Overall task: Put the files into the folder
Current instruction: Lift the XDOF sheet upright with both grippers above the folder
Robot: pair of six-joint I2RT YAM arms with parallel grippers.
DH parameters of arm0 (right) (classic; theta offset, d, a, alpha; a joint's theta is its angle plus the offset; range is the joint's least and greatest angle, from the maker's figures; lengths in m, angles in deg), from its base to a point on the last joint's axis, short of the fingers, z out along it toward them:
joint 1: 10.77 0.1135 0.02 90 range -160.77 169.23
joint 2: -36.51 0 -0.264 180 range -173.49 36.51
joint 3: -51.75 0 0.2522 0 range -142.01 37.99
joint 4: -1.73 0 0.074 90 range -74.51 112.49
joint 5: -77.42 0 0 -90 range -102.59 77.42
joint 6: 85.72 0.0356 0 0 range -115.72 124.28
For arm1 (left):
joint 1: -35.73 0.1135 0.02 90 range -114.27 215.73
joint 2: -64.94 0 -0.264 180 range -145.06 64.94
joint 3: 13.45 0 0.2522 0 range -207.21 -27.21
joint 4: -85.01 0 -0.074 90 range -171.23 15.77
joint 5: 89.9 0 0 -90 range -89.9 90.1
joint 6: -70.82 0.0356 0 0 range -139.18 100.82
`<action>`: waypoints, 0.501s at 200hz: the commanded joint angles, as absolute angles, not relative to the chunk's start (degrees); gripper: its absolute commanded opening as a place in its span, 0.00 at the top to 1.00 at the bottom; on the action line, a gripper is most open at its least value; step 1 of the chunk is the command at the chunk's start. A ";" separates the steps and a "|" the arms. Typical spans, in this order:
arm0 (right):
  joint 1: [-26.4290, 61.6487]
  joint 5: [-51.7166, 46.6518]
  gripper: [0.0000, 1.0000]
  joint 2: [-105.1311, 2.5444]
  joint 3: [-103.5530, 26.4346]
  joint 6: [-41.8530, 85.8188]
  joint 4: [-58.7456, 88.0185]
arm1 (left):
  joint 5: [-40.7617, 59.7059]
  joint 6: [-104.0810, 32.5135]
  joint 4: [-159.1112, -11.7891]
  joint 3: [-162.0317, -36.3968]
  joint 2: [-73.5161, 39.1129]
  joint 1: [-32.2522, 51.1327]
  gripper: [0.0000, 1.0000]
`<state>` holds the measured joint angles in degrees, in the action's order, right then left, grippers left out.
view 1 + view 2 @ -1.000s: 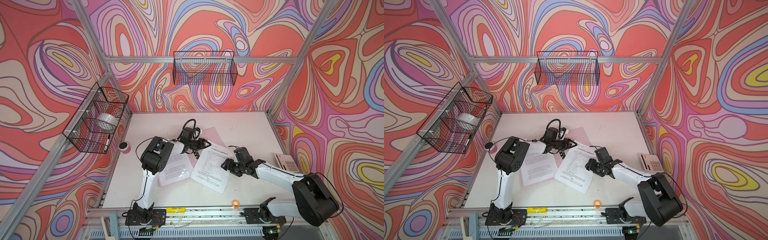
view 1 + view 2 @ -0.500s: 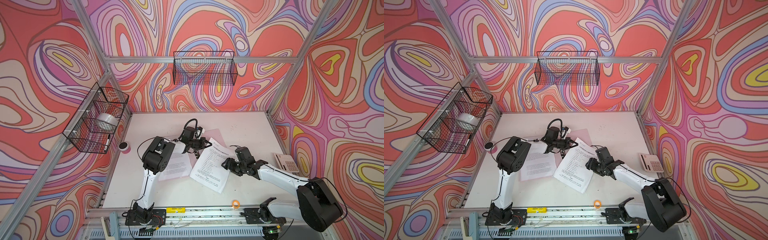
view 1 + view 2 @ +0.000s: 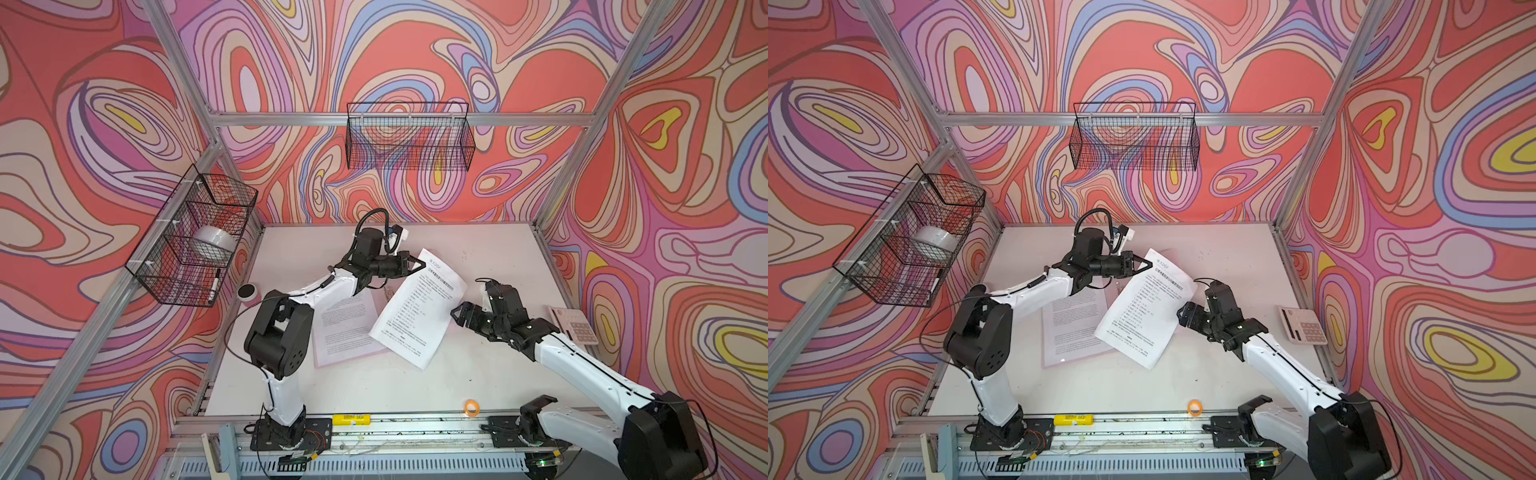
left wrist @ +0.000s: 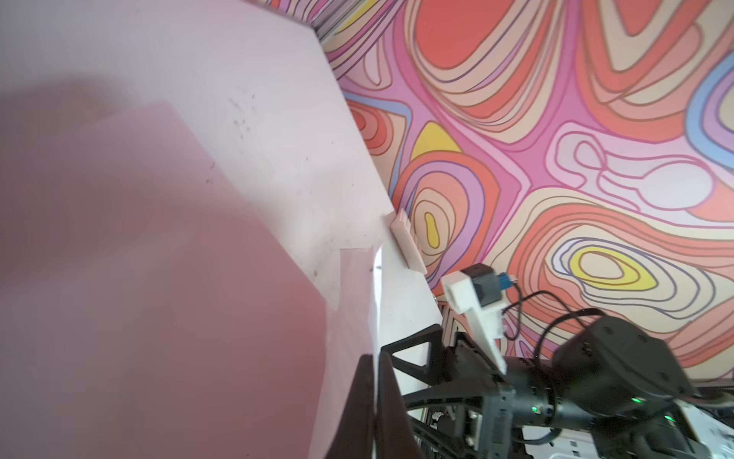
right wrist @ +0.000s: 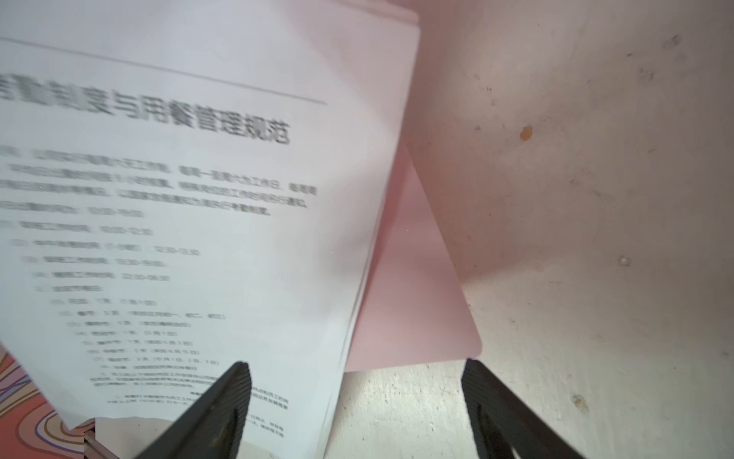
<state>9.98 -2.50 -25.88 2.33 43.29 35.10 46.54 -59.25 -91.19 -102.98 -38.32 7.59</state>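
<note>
Counting one folder (image 5: 415, 310), one flat sheet (image 3: 345, 324), one raised stack (image 3: 419, 311). Clamping stack's far corner with left gripper (image 4: 375, 359); holding right gripper (image 5: 355, 363) wide apart, empty.

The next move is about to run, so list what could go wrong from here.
The left tool is shut on one corner of the headed sheet, so the sheet may slip or tear if pulled.
The right tool is open beside that sheet and holds nothing, so its free end could swing off the folder.
Dragging it might also shift the overlapped other sheet.
</note>
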 commanded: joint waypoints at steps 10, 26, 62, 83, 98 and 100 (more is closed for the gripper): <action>9.44 1.59 0.13 -22.23 2.87 41.32 29.51 | 46.41 -59.26 -85.10 -106.39 -33.88 7.42 1.00; 9.44 3.95 0.14 -20.58 3.25 41.33 26.71 | 47.34 -61.16 -85.41 -107.68 -32.11 7.43 1.00; 9.40 7.38 0.14 -17.36 2.02 40.37 25.01 | 48.89 -64.87 -86.42 -109.91 -28.66 7.42 1.00; 9.43 7.23 0.14 -16.58 0.58 38.64 26.14 | 50.03 -69.03 -89.95 -109.70 -26.56 7.48 1.00; 9.36 7.37 0.14 -16.69 -0.19 37.57 26.22 | 50.63 -72.02 -92.48 -109.38 -24.91 7.46 1.00; 9.35 7.48 0.14 -16.67 -0.27 37.39 26.08 | 50.70 -72.36 -92.66 -109.39 -24.67 7.50 1.00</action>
